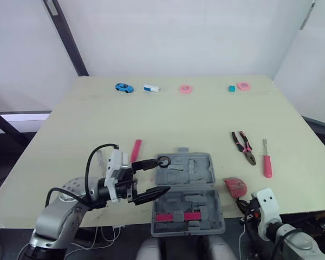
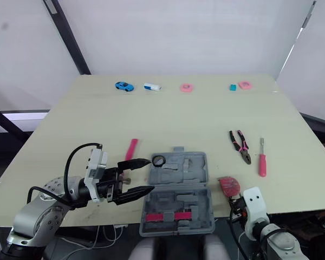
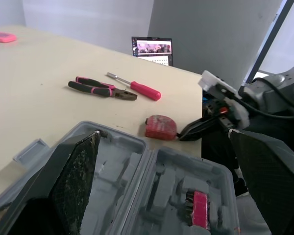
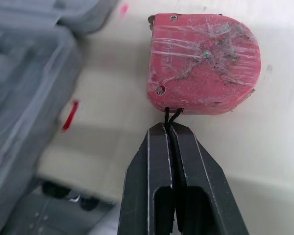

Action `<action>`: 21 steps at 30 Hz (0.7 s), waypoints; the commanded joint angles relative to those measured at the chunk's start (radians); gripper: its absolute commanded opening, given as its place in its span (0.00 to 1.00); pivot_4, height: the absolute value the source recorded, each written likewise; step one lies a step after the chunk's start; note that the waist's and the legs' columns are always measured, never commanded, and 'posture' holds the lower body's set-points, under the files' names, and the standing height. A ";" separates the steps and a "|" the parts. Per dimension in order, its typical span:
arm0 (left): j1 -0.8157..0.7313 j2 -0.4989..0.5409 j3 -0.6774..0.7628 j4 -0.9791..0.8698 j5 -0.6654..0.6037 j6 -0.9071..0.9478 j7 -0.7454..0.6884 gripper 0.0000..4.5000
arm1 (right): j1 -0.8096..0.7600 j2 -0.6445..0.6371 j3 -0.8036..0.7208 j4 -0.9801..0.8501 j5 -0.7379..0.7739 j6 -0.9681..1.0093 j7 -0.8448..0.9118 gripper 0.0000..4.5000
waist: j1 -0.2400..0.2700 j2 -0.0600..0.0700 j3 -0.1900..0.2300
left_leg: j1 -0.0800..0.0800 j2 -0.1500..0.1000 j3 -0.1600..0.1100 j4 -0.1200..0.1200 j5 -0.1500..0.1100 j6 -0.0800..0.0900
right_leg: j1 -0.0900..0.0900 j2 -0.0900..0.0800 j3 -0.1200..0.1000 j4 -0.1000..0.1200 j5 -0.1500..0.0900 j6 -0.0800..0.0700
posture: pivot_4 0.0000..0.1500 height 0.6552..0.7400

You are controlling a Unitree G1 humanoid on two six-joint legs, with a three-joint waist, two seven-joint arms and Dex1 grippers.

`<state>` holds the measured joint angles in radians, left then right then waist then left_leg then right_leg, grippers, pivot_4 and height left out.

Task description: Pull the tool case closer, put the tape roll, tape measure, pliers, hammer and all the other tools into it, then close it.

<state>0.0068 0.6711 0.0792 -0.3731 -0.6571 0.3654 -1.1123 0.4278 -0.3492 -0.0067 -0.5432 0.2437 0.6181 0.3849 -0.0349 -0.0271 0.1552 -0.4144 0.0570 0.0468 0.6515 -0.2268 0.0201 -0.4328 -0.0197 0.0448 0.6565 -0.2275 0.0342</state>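
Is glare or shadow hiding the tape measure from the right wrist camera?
Right wrist view: no glare on the tape measure, only a soft shadow beside it near the right claw. Left eye view: table evenly lit, shadows faint.

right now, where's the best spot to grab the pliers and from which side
The pliers lie flat, nose toward the robot, handles slightly spread and pointing away. Probably come from above and grip across both handles just behind the pivot, so closing would squeeze them together.

Couldn't identify the small pink thing (image 1: 186, 89) at the table's (image 1: 168, 122) far edge — too tiny; saw the tool case (image 3: 137, 171) cropped.
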 commanded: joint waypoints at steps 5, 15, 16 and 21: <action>0.006 0.015 0.014 0.051 0.047 -0.088 -0.055 1.00 | 0.032 -0.012 0.012 -0.033 -0.006 -0.035 0.002 0.01 | 0.000 0.000 0.000 | 0.000 0.000 0.000 0.000 0.000 0.000 | 0.000 -0.001 0.000 -0.001 0.000 0.000 | 1.00 1.00; 0.026 -0.038 0.056 0.160 0.023 -0.246 -0.177 1.00 | 0.003 -0.114 -0.037 -0.021 0.046 -0.033 0.112 0.33 | 0.001 0.000 0.000 | -0.001 0.000 0.001 0.000 0.000 0.000 | 0.000 -0.004 -0.001 -0.001 0.000 0.000 | 1.00 1.00; 0.030 -0.031 0.059 0.162 0.014 -0.241 -0.197 1.00 | 0.001 -0.128 -0.044 -0.025 0.055 -0.030 0.125 0.39 | 0.001 0.000 0.000 | -0.001 -0.001 0.001 0.000 0.000 0.000 | 0.000 -0.004 -0.001 -0.002 0.000 0.000 | 1.00 1.00; 0.066 0.016 0.117 0.210 -0.048 -0.213 -0.283 1.00 | -0.004 -0.337 -0.203 -0.097 0.211 0.007 0.347 0.93 | 0.001 0.000 0.001 | -0.001 -0.001 0.001 0.000 0.000 0.000 | 0.000 -0.004 -0.001 -0.001 0.000 0.000 | 1.00 1.00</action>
<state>0.0670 0.6709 0.1569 -0.1650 -0.6700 0.1479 -1.3639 0.4282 -0.6509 -0.1372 -0.5781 0.3922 0.6235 0.6575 -0.0337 -0.0269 0.1560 -0.4149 0.0561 0.0474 0.6518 -0.2268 0.0201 -0.4327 -0.0235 0.0438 0.6552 -0.2275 0.0347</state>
